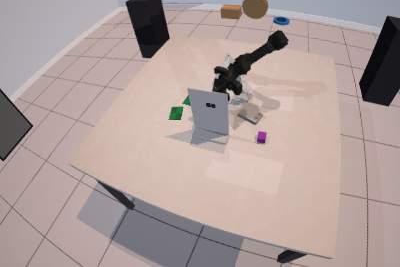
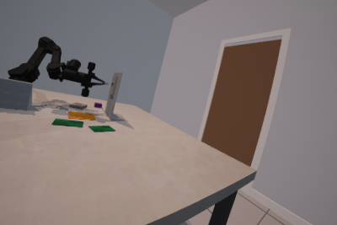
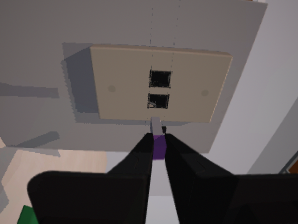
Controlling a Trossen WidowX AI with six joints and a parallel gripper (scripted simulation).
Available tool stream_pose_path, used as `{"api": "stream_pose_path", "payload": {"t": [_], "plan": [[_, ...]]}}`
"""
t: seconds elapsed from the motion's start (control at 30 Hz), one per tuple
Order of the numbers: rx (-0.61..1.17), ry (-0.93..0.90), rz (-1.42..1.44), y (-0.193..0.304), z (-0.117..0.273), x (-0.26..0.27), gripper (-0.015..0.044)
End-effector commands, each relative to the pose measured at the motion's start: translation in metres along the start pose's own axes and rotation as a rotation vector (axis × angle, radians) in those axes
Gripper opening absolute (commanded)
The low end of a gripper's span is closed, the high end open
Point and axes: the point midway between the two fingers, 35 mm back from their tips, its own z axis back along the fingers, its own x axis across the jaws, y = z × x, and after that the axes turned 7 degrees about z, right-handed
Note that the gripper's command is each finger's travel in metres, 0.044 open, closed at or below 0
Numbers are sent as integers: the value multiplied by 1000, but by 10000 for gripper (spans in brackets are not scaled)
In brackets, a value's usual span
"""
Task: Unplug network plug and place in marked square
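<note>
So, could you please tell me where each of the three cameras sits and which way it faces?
Top: high above the table, looking down on the upright panel; the whole arm shows.
Exterior: low at the table's left side as the top view shows it, looking across it toward the panel's edge; the arm shows side-on.
Wrist: on the gripper, facing the panel's socket plate; only the two fingers show, shut on the purple plug.
Shared: top and exterior both show the green pieces.
</note>
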Motion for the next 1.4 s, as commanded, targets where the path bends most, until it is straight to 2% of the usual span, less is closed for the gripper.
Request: {"api": "stream_pose_path", "payload": {"t": [0.0, 1.37], "plan": [[-4, -2, 5, 1, 3, 1, 0], [1, -2, 2, 10, 23, -5, 0]]}}
